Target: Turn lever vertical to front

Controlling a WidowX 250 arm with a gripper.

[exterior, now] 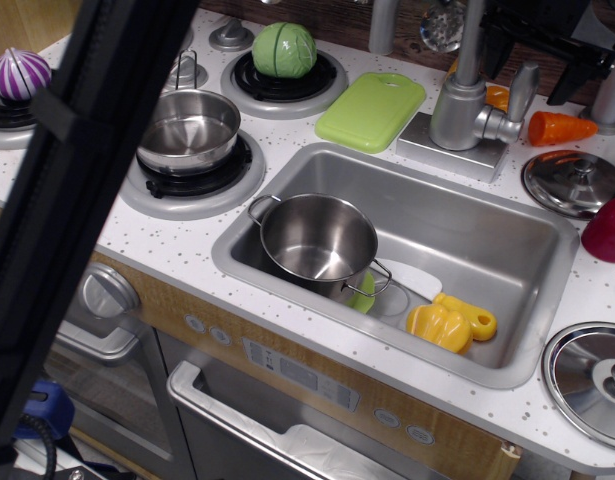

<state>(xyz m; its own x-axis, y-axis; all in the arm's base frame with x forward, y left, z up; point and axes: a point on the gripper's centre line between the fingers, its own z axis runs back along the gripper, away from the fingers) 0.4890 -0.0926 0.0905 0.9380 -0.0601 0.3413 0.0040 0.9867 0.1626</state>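
The chunky silver faucet body stands behind the sink, with the thin spout pipe rising from it. The lever, a flat silver paddle, stands about upright from the stubby arm on the faucet's right side. My black gripper is at the top right, just above and behind the lever. Its fingers are apart and hold nothing. Its upper part is cut off by the frame edge.
A steel pot and a yellow toy lie in the sink. A green cutting board lies left of the faucet, an orange carrot and a lid right. A black arm blocks the left foreground.
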